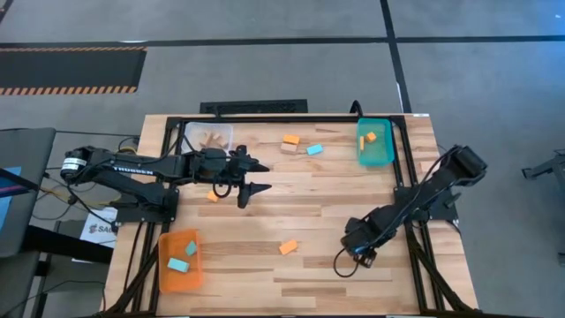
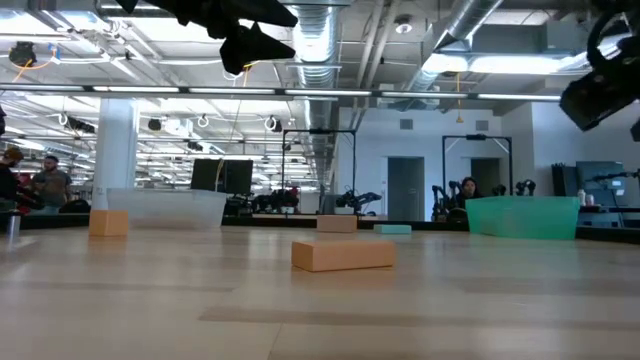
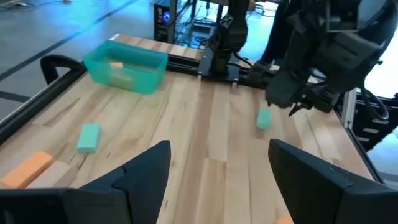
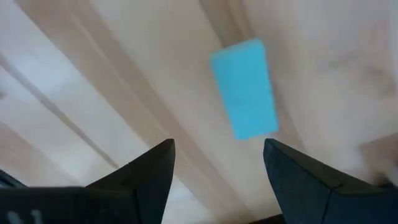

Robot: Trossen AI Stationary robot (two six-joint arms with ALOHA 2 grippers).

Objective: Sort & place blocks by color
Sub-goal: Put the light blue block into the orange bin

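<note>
Leftmost, near the front edge, sits the orange tray [image 1: 179, 276] with two light blue blocks inside it. Behind it, at the back edge, the clear tray [image 1: 187, 132] holds tan blocks [image 1: 213, 138]. My left gripper [image 1: 256, 175] reaches across the table from the left with its jaws spread wide and nothing between them; a small orange block [image 1: 212, 196] lies just under that arm. Past the fingertips, near the back, a tan block [image 1: 289, 148] with an orange one [image 1: 290, 140] right behind it sits beside a light blue block [image 1: 314, 149]. Toward the front, mid-table, another orange block [image 1: 288, 247] lies alone. Further right, my right gripper [image 4: 217, 163] points down low over the boards, jaws wide and empty, with a light blue block [image 4: 244, 97] lying flat on the wood just beyond the fingertips. In the back right corner, the teal tray [image 1: 381, 157] holds two orange blocks [image 1: 371, 137].
</note>
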